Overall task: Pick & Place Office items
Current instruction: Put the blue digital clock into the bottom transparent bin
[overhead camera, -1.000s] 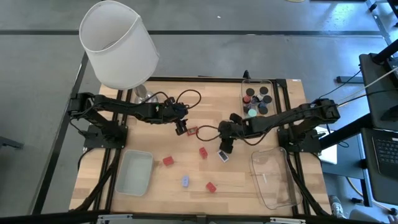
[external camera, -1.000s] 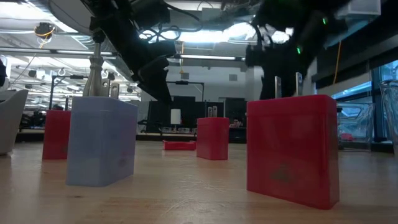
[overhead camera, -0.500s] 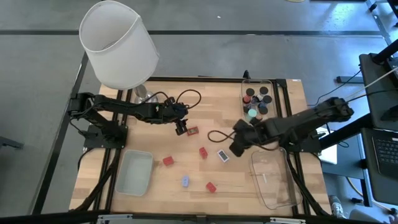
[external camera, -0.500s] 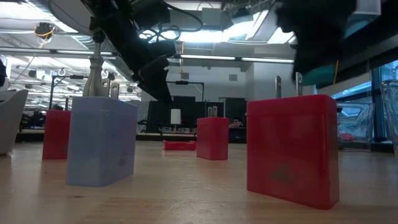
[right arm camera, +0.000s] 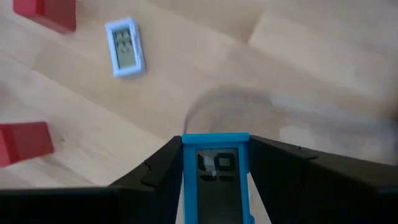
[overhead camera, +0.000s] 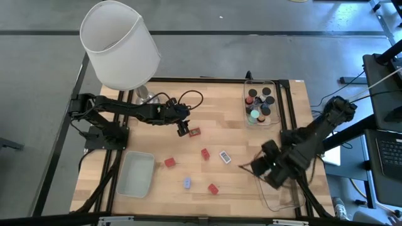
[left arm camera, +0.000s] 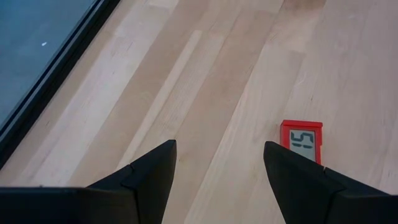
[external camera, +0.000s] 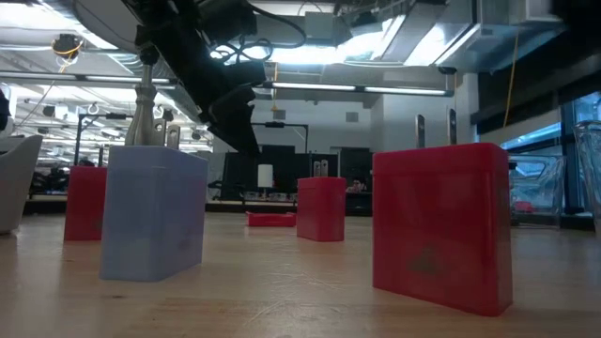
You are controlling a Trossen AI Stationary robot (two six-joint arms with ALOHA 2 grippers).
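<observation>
My right gripper (overhead camera: 260, 168) hangs over the left rim of the clear tray (overhead camera: 281, 188) at the table's near right, shut on a flat blue piece with a small screen (right arm camera: 216, 177). My left gripper (overhead camera: 183, 130) waits open over the table's middle. A flat red piece with a screen (left arm camera: 301, 140) lies on the wood just beyond its fingers. Red blocks (overhead camera: 205, 153), (overhead camera: 169, 162), (overhead camera: 213, 188), a white screen piece (overhead camera: 225, 156) and a pale blue block (overhead camera: 187, 182) rest on the table. In the low view the blocks (external camera: 441, 225), (external camera: 155, 225) stand upright. My right gripper pinches the blue piece by its two long side edges (right arm camera: 185, 168) between its two fingers (right arm camera: 155, 174). The fingers point steeply down and run along those edges. The piece is lifted clear of the table, its screen facing the wrist camera.
A frosted tray (overhead camera: 136, 174) sits at the near left. A clear tray with dark cylinders and a teal one (overhead camera: 259, 100) stands at the far right. A big white-shaded lamp (overhead camera: 119, 44) rises at the far left. Bare wood lies between the scattered pieces.
My right gripper has swung from the table's middle toward the near right corner, rising and rolling about its own axis, with the blue piece still between its fingers. It has left the low view. The white screen piece stays on the wood.
</observation>
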